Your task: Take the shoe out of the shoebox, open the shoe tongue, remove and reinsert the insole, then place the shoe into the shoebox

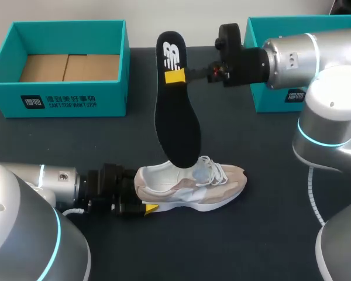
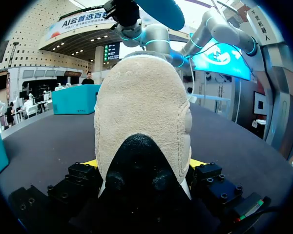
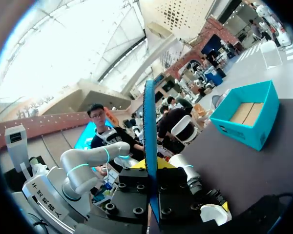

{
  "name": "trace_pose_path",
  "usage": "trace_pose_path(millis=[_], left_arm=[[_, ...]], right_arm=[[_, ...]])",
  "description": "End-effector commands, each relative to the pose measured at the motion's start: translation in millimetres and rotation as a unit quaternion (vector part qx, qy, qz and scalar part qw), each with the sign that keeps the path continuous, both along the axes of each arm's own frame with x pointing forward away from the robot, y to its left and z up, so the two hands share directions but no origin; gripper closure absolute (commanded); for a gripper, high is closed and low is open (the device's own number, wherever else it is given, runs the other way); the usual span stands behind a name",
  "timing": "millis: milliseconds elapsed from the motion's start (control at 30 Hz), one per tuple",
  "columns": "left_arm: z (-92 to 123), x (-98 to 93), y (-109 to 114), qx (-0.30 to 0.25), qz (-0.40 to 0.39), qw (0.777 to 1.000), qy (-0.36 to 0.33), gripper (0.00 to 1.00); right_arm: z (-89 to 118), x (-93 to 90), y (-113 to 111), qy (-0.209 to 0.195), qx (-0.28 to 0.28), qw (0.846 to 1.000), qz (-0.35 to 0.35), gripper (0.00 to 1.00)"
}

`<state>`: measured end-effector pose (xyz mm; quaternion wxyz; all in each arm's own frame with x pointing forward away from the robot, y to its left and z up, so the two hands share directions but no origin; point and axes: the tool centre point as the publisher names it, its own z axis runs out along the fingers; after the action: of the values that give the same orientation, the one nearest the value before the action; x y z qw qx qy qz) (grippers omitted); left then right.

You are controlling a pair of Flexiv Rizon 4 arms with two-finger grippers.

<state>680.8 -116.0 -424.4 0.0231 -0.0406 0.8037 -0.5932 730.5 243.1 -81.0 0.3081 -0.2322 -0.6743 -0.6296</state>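
Dark bench [image 1: 251,246] beneath both arms, a teal shoebox [image 1: 58,99] standing open at the far left corner with a bare cardboard-coloured bottom. Second teal box [image 1: 257,35] at the far right corner, partly hidden behind the right arm. Near the middle of the bench, a beige and white shoe [image 1: 190,186] upright on its sole, heel toward the left edge, toe toward the right edge, laces loose over the tongue. Left pincer [image 1: 143,194] in low from the left edge, clamped on the heel of the shoe, one yellow tip pressed against each side of it in the left wrist view. Right pincer [image 1: 175,76] in from the right edge, raised well above the bench, closed on the upper end of a black insole [image 1: 176,117]. Insole hanging almost upright, printed end up, wider lower end down at the opening of the shoe; impossible to tell whether inside or only in front of it. Seen edge-on in the right wrist view, pinched between the two fingers
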Motion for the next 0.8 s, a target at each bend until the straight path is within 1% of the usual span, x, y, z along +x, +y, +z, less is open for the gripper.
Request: trace_pose_path(millis=[33,100,333,467,533,800], left_arm=[[-2.6,0.4,-1.2,0.002,0.001,1.0,0.0,1.0],[-2.6,0.4,-1.2,0.002,0.001,1.0,0.0,1.0],[-2.6,0.4,-1.2,0.002,0.001,1.0,0.0,1.0],[-2.6,0.4,-1.2,0.002,0.001,1.0,0.0,1.0],[-2.6,0.4,-1.2,0.002,0.001,1.0,0.0,1.0],[-2.6,0.4,-1.2,0.002,0.001,1.0,0.0,1.0]], right_arm=[[6.4,1.5,-8.4,0.004,0.0,1.0,0.018,1.0],[10.3,-0.9,-10.8,0.009,0.001,1.0,0.026,1.0],[27.0,-12.1,-15.5,0.006,0.001,0.999,0.037,1.0],[36.0,-21.6,-23.1,-0.006,-0.004,0.999,0.037,1.0],[41.0,-25.5,-25.8,-0.021,-0.009,0.999,0.032,1.0],[53.6,-39.4,-34.3,-0.021,-0.013,0.999,0.038,1.0]])
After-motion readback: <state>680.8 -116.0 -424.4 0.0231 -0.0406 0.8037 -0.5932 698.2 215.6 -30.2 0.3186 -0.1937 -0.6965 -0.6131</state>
